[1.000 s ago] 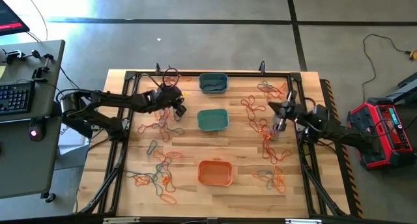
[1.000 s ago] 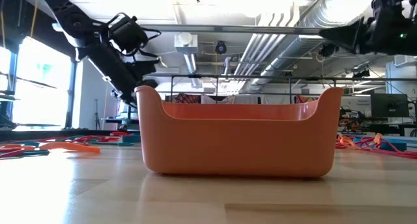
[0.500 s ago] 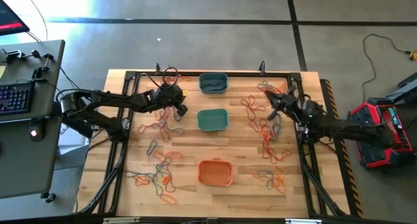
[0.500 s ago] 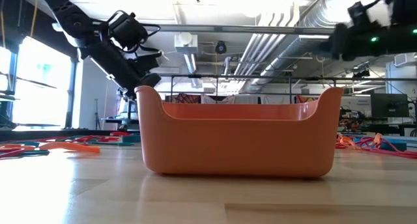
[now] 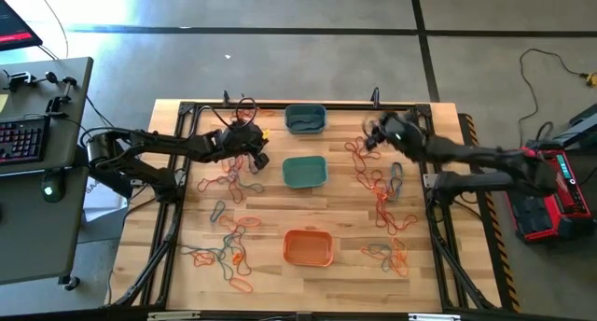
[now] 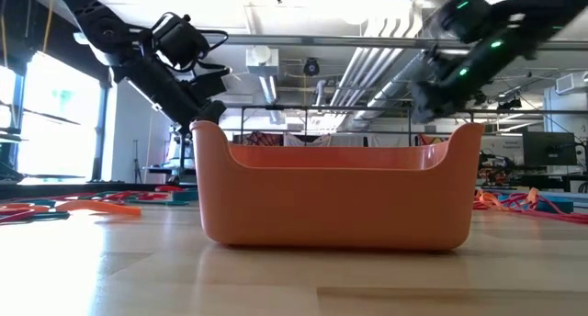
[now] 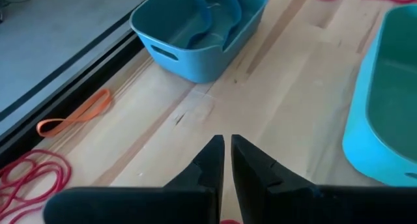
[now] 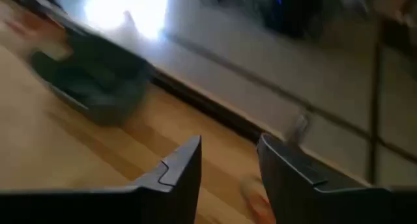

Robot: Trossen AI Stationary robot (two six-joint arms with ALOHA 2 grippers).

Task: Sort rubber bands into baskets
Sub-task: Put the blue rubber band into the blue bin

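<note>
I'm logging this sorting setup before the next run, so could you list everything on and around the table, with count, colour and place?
Rounded plastic baskets: three in a column at the table's middle; grey-blue basket at the far edge with bands inside, teal-green basket in the middle, orange basket nearest.
Thin rubber bands: many, orange, red and blue-teal; left scatter and right scatter on the wood.
Wooden slatted table: one, light brown, with a black frame.
Keyboard: one, black, on the side desk at left.
Red and black box: one, on the floor at right.
Left gripper: jaws shut, near the teal-green basket.
Right gripper: jaws open, above the right scatter's far end.
</note>
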